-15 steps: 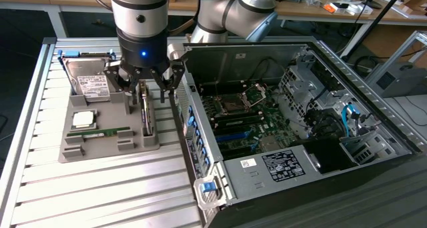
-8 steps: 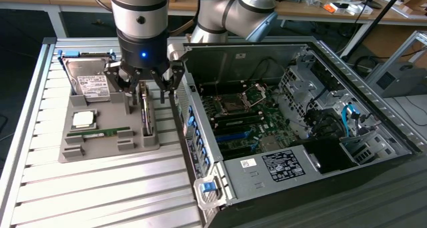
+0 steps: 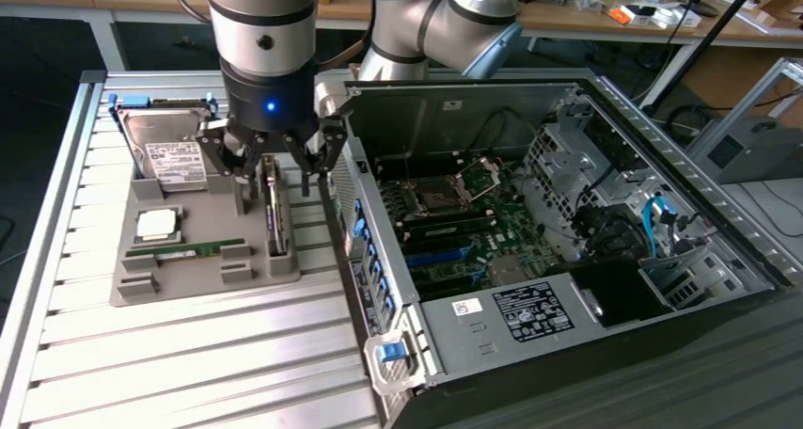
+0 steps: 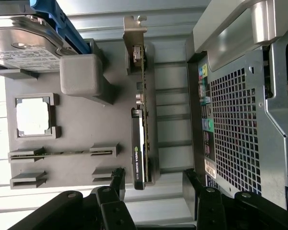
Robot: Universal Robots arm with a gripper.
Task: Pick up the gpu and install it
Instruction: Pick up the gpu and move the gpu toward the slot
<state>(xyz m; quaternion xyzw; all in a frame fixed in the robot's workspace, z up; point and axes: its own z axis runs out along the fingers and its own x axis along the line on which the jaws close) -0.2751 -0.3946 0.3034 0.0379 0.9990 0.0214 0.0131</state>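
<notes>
The task stands near its start. The gpu is not yet lifted; it stands on its long edge in a slot of the gray tray, on the side of the tray nearest the computer case and just beside the case's rear panel. In the wrist view the gpu shows as a thin dark card, with its silver end bracket at the end away from the camera. The gripper hangs straight over the card with its fingers spread wide, one on the case side of the card and one on the far side. No finger appears to touch it, and the wrist view shows a gap between each black finger and the card at the gripper. So the approach looks made, judging by how the gripper lines up with the card, but gripping, lifting and seating the card in the case are all undone. The main board lies exposed inside the open case. Farther from the case, the tray also holds a hard drive, a processor chip and a memory stick — all in their holders. Tray and case both rest on the slatted metal surface.
</notes>
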